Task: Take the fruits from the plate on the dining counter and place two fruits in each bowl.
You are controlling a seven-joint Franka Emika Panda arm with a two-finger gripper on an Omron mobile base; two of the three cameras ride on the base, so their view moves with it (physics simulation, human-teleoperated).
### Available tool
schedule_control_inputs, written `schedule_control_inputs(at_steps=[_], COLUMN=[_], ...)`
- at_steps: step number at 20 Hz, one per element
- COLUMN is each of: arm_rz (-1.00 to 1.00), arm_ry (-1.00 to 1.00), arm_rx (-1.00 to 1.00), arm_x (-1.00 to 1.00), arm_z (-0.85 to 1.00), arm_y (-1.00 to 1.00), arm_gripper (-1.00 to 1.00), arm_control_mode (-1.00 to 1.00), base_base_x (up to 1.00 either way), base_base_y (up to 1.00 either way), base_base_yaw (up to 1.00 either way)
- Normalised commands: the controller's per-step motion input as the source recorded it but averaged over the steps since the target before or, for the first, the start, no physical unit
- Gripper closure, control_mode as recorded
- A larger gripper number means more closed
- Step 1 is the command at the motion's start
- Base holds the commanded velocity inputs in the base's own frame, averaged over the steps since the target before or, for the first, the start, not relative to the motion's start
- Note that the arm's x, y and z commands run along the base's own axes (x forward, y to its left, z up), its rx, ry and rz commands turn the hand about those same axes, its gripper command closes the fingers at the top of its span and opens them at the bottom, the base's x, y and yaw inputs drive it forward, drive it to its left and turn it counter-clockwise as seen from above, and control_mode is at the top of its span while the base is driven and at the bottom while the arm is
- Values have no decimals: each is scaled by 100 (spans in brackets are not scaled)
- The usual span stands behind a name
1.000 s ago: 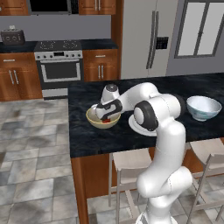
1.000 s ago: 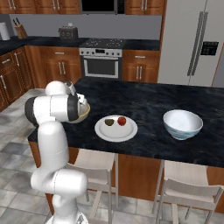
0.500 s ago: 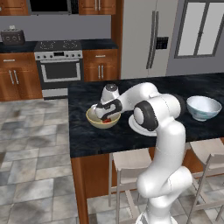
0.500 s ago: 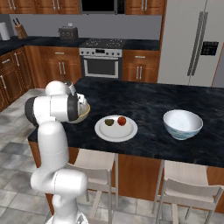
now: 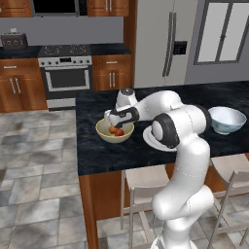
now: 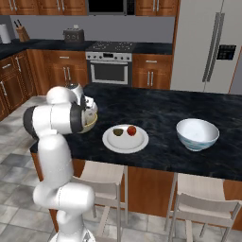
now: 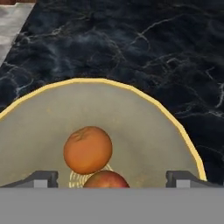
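The gripper [image 7: 112,178] is being held wide apart, pointed down over the tan-yellow bowl [image 7: 144,131], nothing being gripped

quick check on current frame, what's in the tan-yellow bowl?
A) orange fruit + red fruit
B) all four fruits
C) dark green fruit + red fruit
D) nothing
A: the hand view shows the orange fruit and a red fruit lying inside the tan-yellow bowl, while the dark green fruit and the other red fruit sit on the plate.
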Motion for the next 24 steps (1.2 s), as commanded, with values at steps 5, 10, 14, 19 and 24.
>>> schedule_control_inputs(at_steps=[5, 10, 14, 19, 24], arm_rz=[-14, -13, -14, -12, -3], arm_ry=[0, 0, 2, 6, 1], arm_rx=[0, 0, -2, -1, 0], arm_x=[-64, -63, -45, -14, 4], arm_z=[44, 38, 12, 0, 0], arm_y=[-70, -80, -73, -85, -79], arm_gripper=[-100, -100, -100, -100, -100], arm_control_mode=[-100, -100, -100, -100, -100], base_base_x=[0, 0, 0, 0, 0], base_base_y=[0, 0, 0, 0, 0], base_base_yaw=[0, 0, 0, 0, 0])
